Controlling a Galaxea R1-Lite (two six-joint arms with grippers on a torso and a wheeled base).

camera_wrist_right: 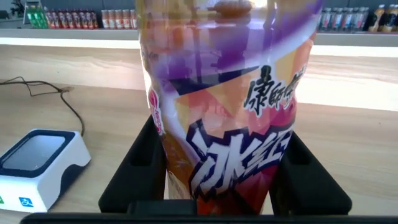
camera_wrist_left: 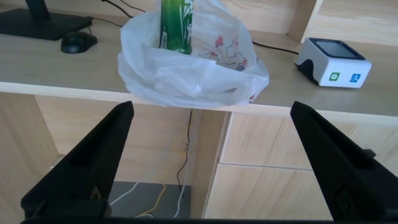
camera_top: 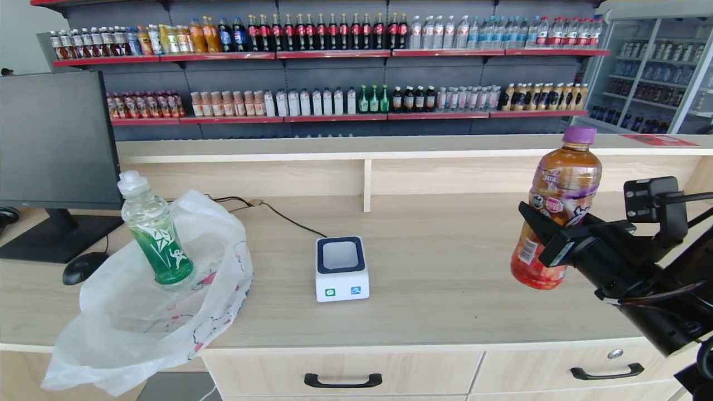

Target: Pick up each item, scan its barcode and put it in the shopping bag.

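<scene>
One tea bottle point(camera_top: 557, 217) clamped in right gripper point(camera_wrist_right: 221, 186), frame right, left gripper point(camera_wrist_left: 210, 109) spread open, green bottle point(camera_top: 157, 236) seemingly stood inside shopping bag point(camera_top: 139, 328).

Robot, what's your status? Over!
Right end effector shut on orange bottle, off the counter. Left end effector open, empty. Green bottle in bag. Nothing blocks scanner.

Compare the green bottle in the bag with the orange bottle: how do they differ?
The green bottle has a white cap; the orange bottle has a purple one. The green bottle stands in the shopping bag; the orange bottle is held above the counter by the right gripper. Both are capped and roughly upright.
</scene>
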